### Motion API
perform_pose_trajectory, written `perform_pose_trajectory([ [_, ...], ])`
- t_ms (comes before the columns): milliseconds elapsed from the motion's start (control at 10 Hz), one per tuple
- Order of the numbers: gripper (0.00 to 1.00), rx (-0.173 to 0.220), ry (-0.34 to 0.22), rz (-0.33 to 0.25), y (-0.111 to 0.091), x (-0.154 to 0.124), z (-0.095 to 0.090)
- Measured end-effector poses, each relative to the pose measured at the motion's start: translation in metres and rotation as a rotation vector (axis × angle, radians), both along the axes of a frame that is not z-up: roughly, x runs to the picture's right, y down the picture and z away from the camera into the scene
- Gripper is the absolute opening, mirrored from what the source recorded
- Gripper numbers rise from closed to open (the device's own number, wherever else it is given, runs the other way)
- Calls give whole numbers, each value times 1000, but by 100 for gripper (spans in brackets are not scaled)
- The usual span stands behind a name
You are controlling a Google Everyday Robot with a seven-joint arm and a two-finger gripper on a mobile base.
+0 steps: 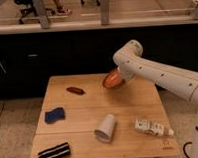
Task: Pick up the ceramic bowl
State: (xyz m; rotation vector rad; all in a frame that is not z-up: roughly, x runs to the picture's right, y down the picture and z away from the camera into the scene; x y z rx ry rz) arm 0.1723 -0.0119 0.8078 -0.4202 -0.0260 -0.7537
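Observation:
The ceramic bowl (pixel 111 80) is glossy orange. It is tilted on its edge, lifted off the back middle of the wooden table (pixel 139 104). My gripper (pixel 120 78) comes down from the white arm on the right and is shut on the bowl's right rim. The arm's wrist hides the bowl's right edge.
A white paper cup (pixel 105 127) lies on its side at the front middle. A small white bottle (pixel 151 127) lies at the front right. A blue cloth (pixel 54 115), a dark red object (pixel 75 90) and a black striped object (pixel 54 152) lie on the left.

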Motion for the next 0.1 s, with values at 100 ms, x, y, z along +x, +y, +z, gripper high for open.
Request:
perform_pose_trajectory([
  [100, 1, 5, -3, -8, -1, -1, -2],
])
